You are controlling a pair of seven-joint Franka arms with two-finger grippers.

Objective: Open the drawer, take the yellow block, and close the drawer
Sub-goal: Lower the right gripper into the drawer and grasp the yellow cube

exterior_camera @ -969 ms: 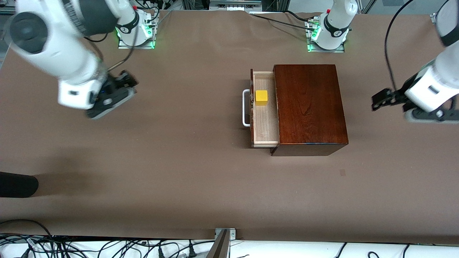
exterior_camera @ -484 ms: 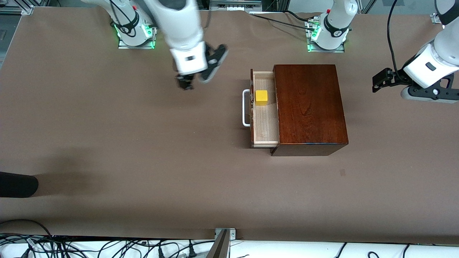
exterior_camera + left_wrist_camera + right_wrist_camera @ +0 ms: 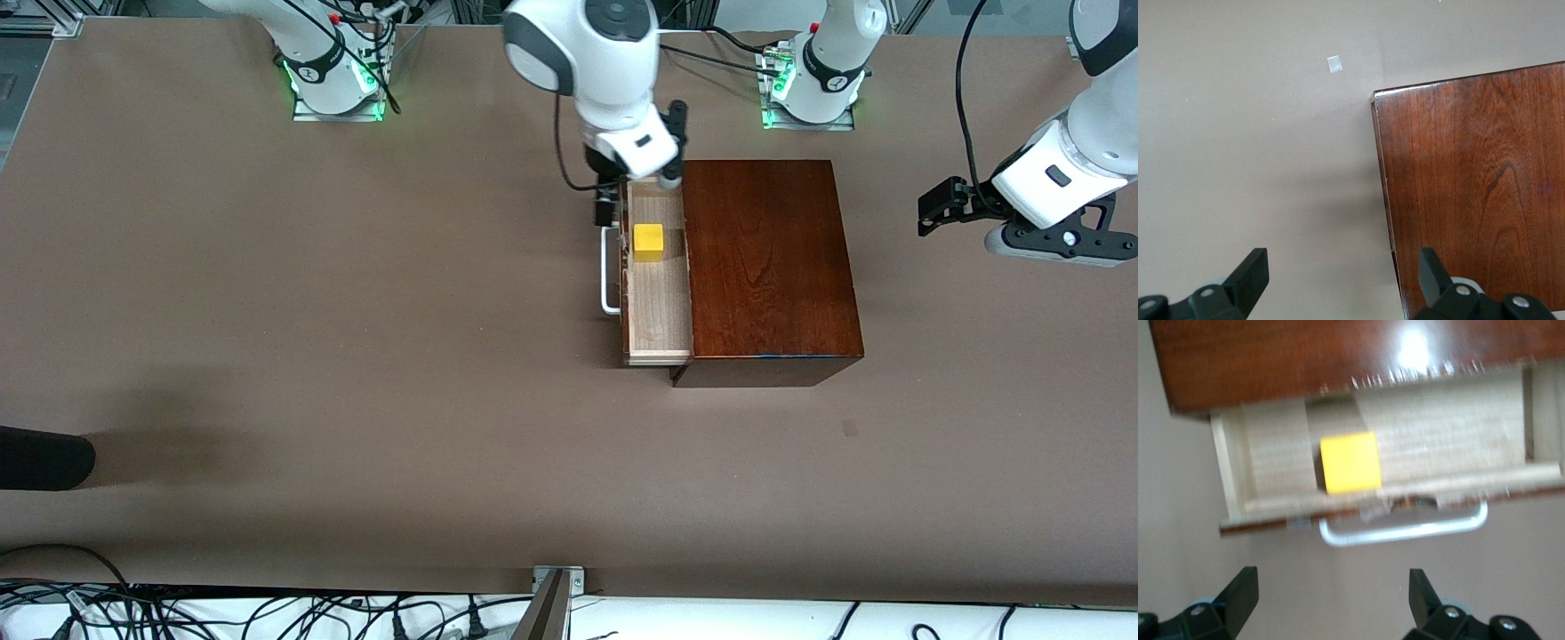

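Observation:
The drawer (image 3: 658, 302) stands pulled out of the mahogany box (image 3: 769, 267) toward the right arm's end, its white handle (image 3: 608, 267) leading. The yellow block (image 3: 648, 242) sits in the tray's half farther from the front camera. My right gripper (image 3: 638, 196) hangs open over that end of the drawer, holding nothing. In the right wrist view the yellow block (image 3: 1350, 462) lies in the drawer (image 3: 1451, 427) above the handle (image 3: 1405, 530), clear of the right gripper (image 3: 1333, 579). My left gripper (image 3: 933, 209) waits open in the air past the box's closed end, beside the box (image 3: 1471, 187), the left gripper (image 3: 1343, 260) empty.
A black object (image 3: 44, 458) pokes in at the table's edge toward the right arm's end. A small pale square (image 3: 1334, 64) marks the brown tabletop near the box. Cables (image 3: 267, 613) run along the edge nearest the front camera.
The right arm has swung from the right arm's end of the table over to the open drawer, its gripper still open. The left gripper has shifted slightly.

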